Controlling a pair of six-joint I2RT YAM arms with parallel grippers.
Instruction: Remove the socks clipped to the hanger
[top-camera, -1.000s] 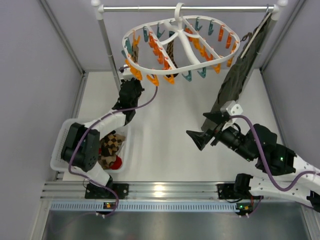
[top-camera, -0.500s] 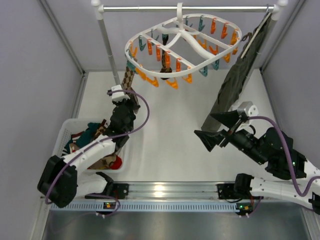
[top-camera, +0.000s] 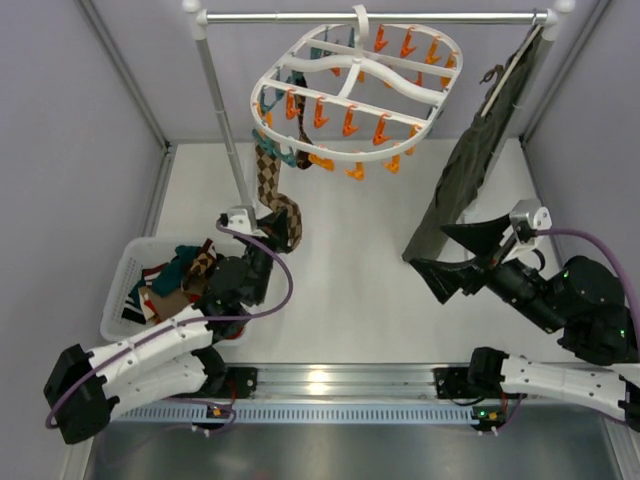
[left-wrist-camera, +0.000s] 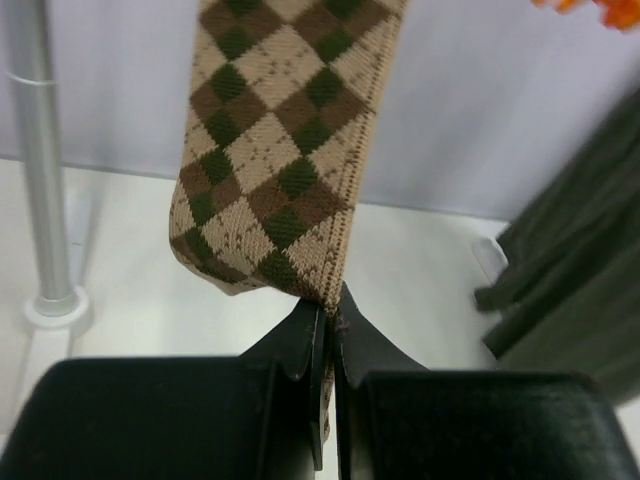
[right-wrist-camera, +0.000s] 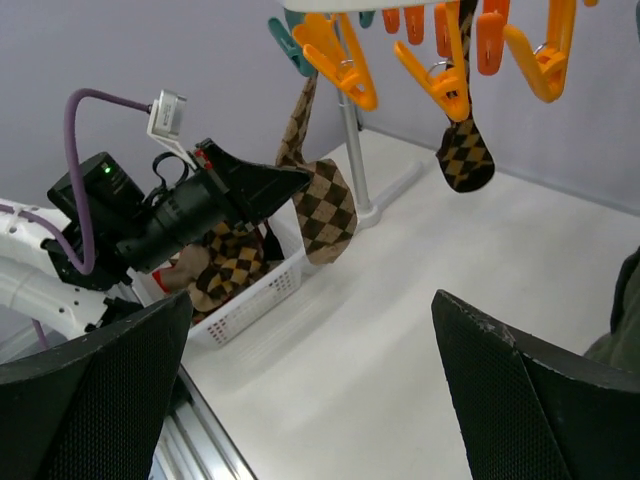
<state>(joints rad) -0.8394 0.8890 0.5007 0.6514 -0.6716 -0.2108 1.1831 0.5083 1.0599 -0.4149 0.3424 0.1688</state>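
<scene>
The white oval hanger (top-camera: 350, 85) hangs tilted from the rail, with orange and teal clips. A brown-tan argyle sock (top-camera: 275, 195) reaches from a clip at its left edge down to my left gripper (top-camera: 284, 238), which is shut on the sock's lower edge. In the left wrist view the sock (left-wrist-camera: 285, 160) is pinched between the closed fingers of that gripper (left-wrist-camera: 332, 302). The right wrist view shows this sock (right-wrist-camera: 325, 205) and a second argyle sock (right-wrist-camera: 465, 155) hanging from a clip. My right gripper (top-camera: 430, 247) is open and empty, right of the hanger, also seen in its own view (right-wrist-camera: 312, 300).
A white basket (top-camera: 118, 300) at the near left holds several socks, also visible in the right wrist view (right-wrist-camera: 255, 290). The metal rail's upright post (top-camera: 225, 120) stands just left of the sock. A long olive-green garment (top-camera: 475, 165) hangs at the right.
My left gripper has drawn back and down toward the basket with the argyle sock, which hangs slack. The hanger has swung and tilted. My right arm has moved back to the right.
</scene>
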